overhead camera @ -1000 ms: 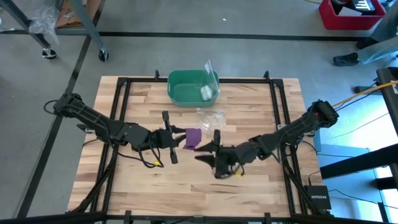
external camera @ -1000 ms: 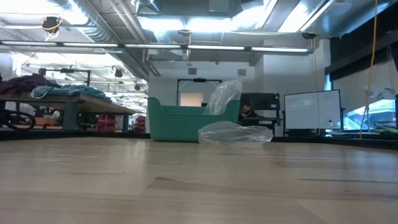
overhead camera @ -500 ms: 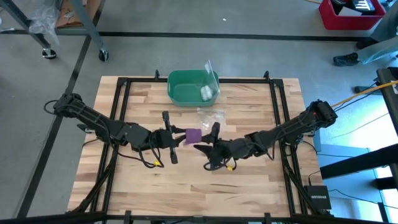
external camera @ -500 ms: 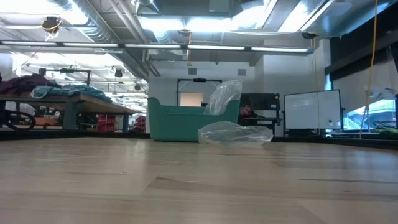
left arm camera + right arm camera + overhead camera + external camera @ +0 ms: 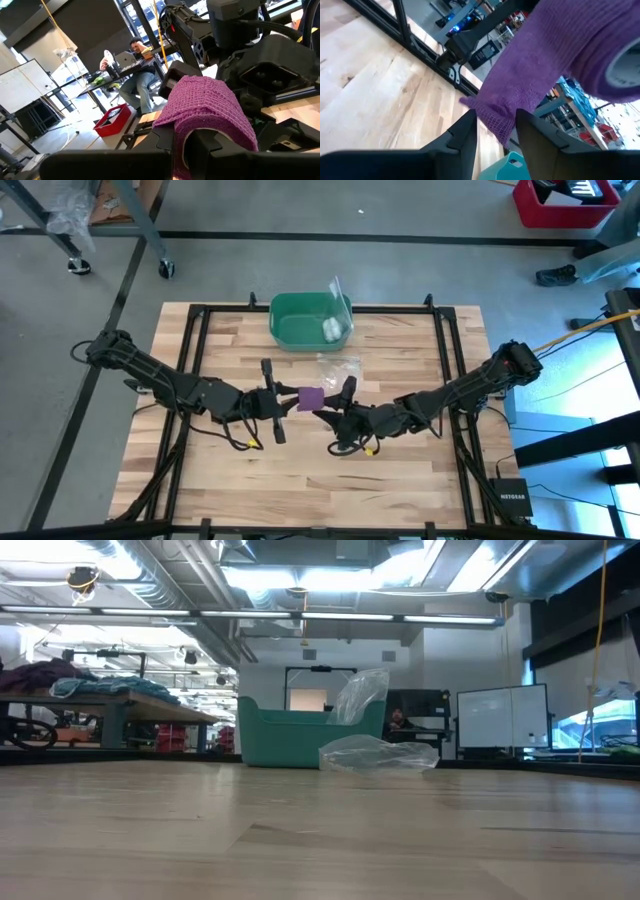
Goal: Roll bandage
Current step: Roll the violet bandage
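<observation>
Above mid-table, the left gripper (image 5: 289,402) clenches the bandage and the right gripper (image 5: 326,418) is partly open around its loose end.

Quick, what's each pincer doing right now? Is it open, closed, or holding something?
Left pincer: closed on the purple bandage, held above the table's middle.
Right pincer: partly open around the bandage's loose end; a firm grip cannot be told.

two dark jointed arms, yellow cable accents
</observation>
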Robot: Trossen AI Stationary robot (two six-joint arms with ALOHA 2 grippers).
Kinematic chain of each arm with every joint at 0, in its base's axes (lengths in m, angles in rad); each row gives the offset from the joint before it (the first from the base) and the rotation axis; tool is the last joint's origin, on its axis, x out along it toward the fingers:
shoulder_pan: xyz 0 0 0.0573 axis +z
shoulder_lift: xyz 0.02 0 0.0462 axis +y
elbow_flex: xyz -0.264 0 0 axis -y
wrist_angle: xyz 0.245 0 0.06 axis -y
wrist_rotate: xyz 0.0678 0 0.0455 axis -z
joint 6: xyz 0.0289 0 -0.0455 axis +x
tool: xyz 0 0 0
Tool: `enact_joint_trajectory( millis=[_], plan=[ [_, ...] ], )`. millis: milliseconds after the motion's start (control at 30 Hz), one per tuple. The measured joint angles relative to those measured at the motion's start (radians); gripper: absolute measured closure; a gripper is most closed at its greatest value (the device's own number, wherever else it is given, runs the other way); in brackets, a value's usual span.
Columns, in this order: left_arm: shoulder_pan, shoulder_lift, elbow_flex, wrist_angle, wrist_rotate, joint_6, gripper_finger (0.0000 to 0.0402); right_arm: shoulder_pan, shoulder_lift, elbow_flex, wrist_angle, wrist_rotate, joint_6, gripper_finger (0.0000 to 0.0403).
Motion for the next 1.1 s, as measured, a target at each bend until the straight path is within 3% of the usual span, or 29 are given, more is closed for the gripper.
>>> enact_joint_trajectory(
  millis=[233,400,967,1100],
  plan=[
    [0.000,0.000,0.000,0.000,0.000,0.003,0.0386,0.016,0.000,0.000,0.035,-0.034,-0.012,0.0265],
    [0.000,0.000,0.000,0.000,0.000,0.000,0.0386,0.013,0.000,0.000,0.013,-0.130,0.004,0.0265],
    [0.000,0.000,0.000,0.002,0.000,-0.003,0.0386,-0.047,0.005,0.000,0.010,-0.161,0.057,0.0266],
    [0.000,0.000,0.000,0.002,0.000,-0.003,0.0386,-0.047,0.005,0.000,0.006,-0.161,0.057,0.0285]
  ],
)
